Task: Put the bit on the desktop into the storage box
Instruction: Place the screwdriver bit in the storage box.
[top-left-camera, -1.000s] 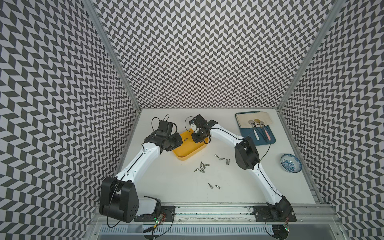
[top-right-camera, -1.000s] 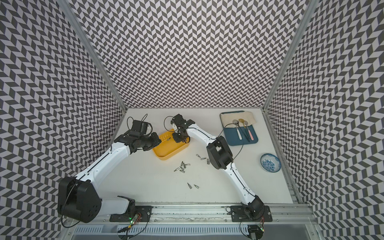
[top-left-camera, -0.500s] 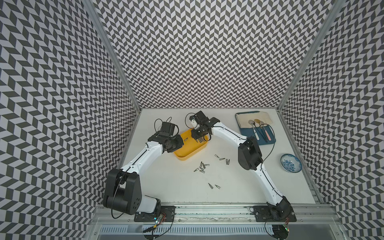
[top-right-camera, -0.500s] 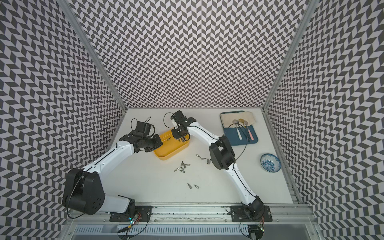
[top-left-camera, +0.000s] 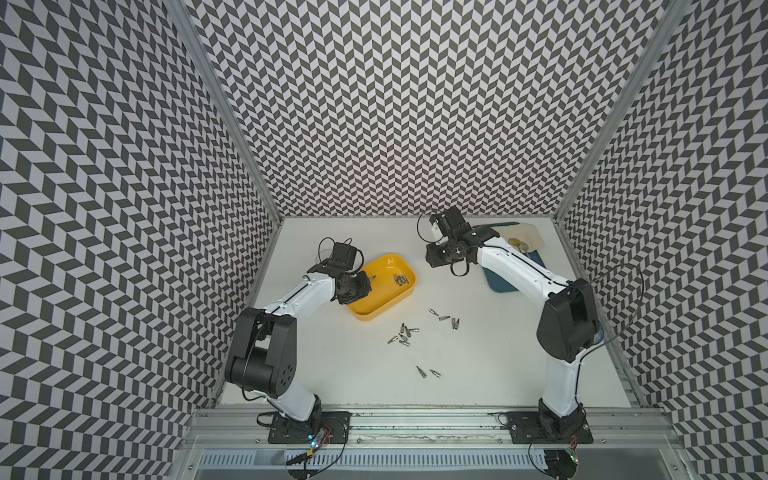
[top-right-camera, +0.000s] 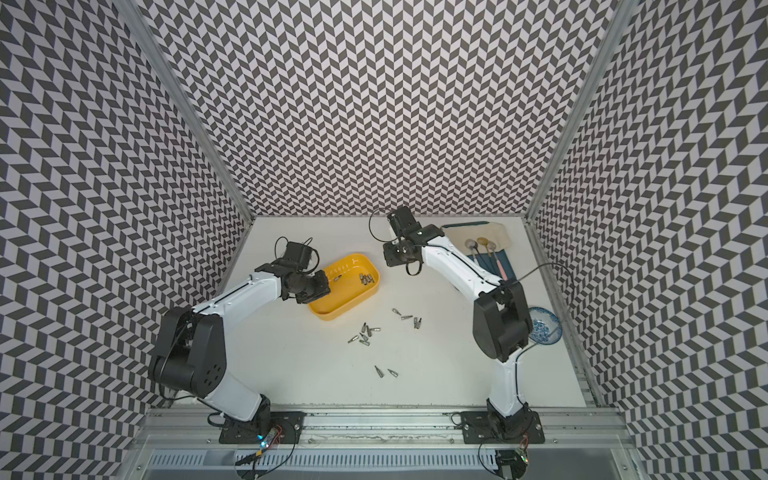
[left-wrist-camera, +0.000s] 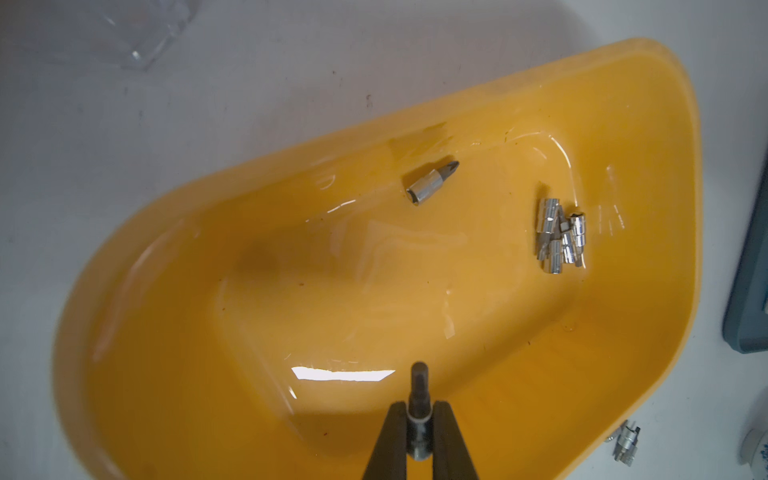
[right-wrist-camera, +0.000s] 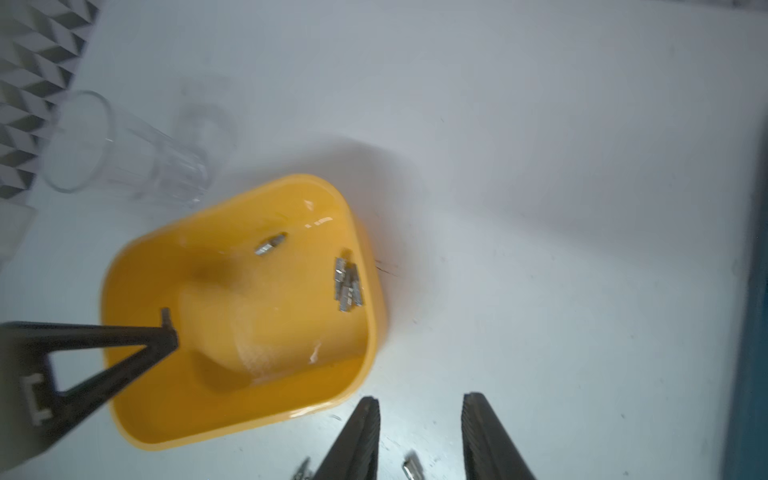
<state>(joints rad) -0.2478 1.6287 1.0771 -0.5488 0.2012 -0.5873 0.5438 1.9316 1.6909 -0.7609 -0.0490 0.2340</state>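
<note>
Yellow storage box (top-left-camera: 384, 303) now clear of right arm (top-left-camera: 511, 266), jaws seemingly empty.

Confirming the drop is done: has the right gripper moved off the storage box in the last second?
Yes. In a top view the right gripper has pulled back from over the storage box toward the blue tray, now above bare desktop.

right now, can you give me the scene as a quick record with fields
left gripper: shut on a bit, held over the storage box
right gripper: open, empty, above the desktop beside the box
in the box: a lone bit and a cluster
loose bits: three separate groups on the desktop
task: not finished
</note>
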